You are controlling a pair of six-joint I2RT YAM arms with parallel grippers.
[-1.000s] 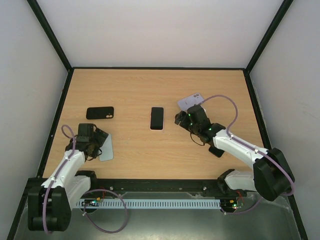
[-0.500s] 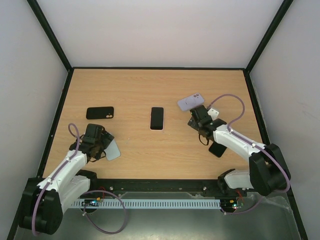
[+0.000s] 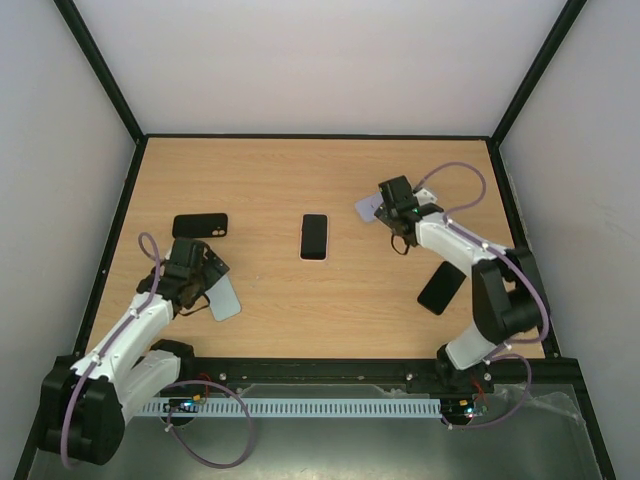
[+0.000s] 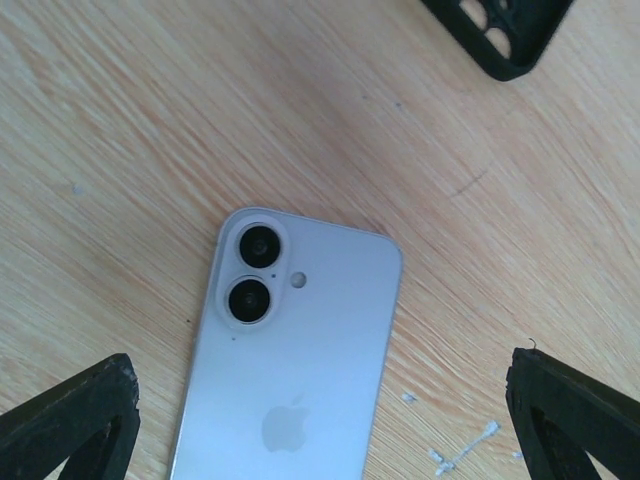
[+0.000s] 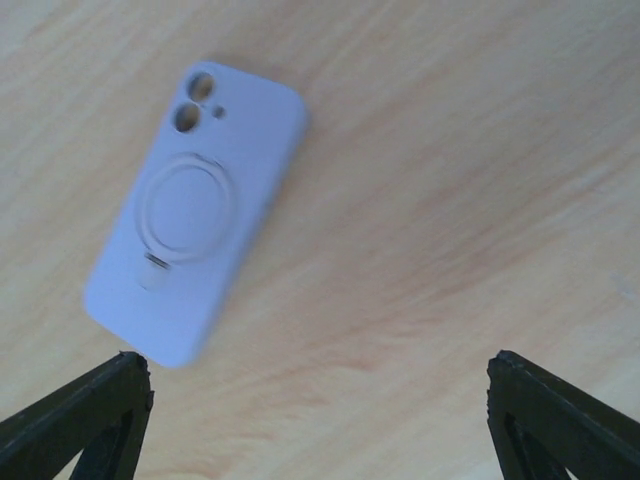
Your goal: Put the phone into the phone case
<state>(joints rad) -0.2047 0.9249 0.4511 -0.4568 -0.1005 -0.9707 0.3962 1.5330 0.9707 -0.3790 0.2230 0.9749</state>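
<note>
A pale blue phone (image 4: 290, 370) lies back up on the wooden table, with its two camera lenses toward the far side. My left gripper (image 4: 320, 425) hovers over its upper half, open, with a finger on each side and clear of it. In the top view the phone (image 3: 226, 298) sits just right of the left gripper (image 3: 205, 280). A black phone case (image 3: 200, 225) lies beyond it, and its corner (image 4: 500, 35) shows in the left wrist view. A lavender case (image 5: 195, 210) with a ring lies back up, ahead and left of my open right gripper (image 5: 320, 420), which has bare table between its fingers.
A phone with a dark screen (image 3: 314, 236) lies face up at the table's middle. Another black phone or case (image 3: 441, 287) lies by the right arm's forearm. Black frame rails (image 3: 120, 230) edge the table. Small white scraps (image 4: 460, 450) lie next to the pale blue phone.
The right gripper has swung back and right to hover over the lavender case, uncovering the black item near its forearm. The left gripper has shifted slightly farther back and widened a little.
</note>
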